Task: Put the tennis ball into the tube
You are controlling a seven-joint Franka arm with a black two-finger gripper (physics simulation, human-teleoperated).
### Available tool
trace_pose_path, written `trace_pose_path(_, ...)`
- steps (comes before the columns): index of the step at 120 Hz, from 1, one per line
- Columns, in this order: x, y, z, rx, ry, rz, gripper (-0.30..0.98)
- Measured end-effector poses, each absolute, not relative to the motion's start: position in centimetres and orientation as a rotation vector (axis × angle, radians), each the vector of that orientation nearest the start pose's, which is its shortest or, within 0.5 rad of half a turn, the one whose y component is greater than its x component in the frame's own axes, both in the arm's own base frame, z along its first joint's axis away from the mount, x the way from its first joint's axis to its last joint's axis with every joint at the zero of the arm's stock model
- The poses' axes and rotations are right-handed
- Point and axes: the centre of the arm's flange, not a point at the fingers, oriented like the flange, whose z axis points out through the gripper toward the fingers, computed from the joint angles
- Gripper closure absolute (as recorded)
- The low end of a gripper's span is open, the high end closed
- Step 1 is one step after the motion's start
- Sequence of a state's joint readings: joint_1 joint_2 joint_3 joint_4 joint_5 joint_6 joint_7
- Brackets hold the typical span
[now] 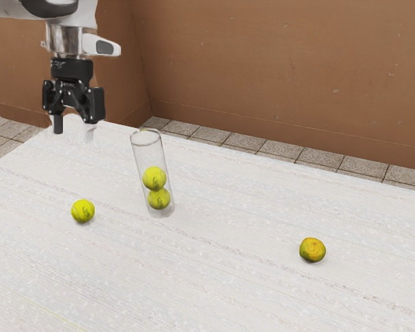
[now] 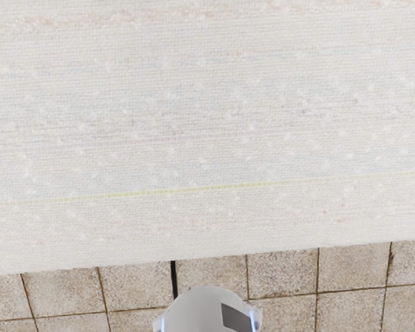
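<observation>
Yellow-green tennis ball (image 1: 83,211) sits on a white table (image 1: 214,277), lower than and well apart from the black gripper (image 1: 74,129). Its two fingers stand spread, released.

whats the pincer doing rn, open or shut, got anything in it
Pincer: open, its two fingers apart, holding nothing.

Yellow-green is seen on tennis balls (image 1: 83,211), while a fruit (image 1: 312,250) is mottled orange and green, and a whitish tabletop (image 1: 214,283) is streaked with grey and yellow.
</observation>
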State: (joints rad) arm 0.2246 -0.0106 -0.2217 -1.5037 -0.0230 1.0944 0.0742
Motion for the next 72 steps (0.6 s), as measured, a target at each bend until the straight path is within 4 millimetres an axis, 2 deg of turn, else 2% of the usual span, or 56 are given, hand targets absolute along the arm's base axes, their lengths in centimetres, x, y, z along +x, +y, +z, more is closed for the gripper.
trace_pose_path(12,51.4,-0.2,62.7,-3.139,0.144,0.406,0.0)
trace_pose_path(20,50.4,0.4,61.2,-3.137,0.13,0.345,0.0)
trace_pose_path(28,48.0,3.3,57.7,-3.138,0.039,0.34,0.0)
trace_pose_path(39,46.3,5.4,50.6,-3.141,-0.021,0.383,0.0)
trace_pose_path(55,48.4,7.0,43.9,-3.161,-0.037,0.342,0.0)
trace_pose_path(72,50.8,11.3,38.7,-3.176,-0.139,0.236,0.0)
